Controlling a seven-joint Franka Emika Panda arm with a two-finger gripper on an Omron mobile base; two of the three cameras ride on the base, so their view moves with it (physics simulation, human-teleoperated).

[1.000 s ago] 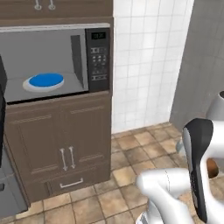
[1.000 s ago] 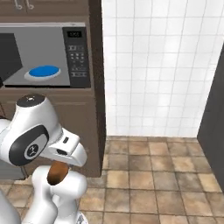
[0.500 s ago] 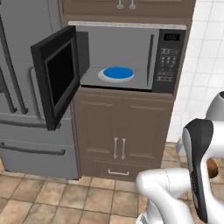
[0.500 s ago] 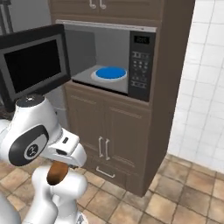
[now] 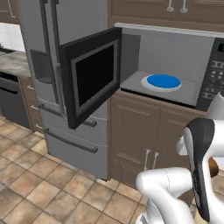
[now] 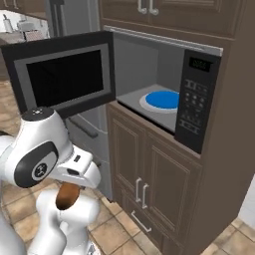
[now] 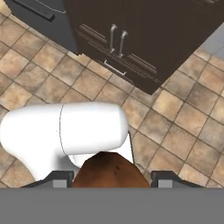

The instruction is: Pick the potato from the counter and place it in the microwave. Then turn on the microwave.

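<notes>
A: Left base view first. Edges and clearance?

B: The microwave (image 5: 175, 65) stands with its door (image 5: 92, 83) swung wide to the left, its free edge overlapping the grey fridge (image 5: 65, 52). The cavity mouth is unobstructed. Inside, a blue plate (image 5: 163, 81) lies flat on the cavity floor. A sliver of the potato (image 5: 213, 167) shows behind the dark forearm at lower right.

A: Right base view?

B: Same cavity, blue plate (image 6: 163, 99) within, button panel (image 6: 194, 107) to its right. The potato (image 6: 67, 194) hangs below the white wrist, well under the microwave (image 6: 149, 89) and clear of the cabinet doors (image 6: 149, 184).

A: Hand view?

B: The gripper (image 7: 110, 177) has its jaws set apart around the potato (image 7: 109, 171), a fingertip at each flank; contact appears firm, though the tips are mostly cut off. The robot's own white arm and base lie just beneath, with tiled floor (image 7: 183, 131) around them.
</notes>
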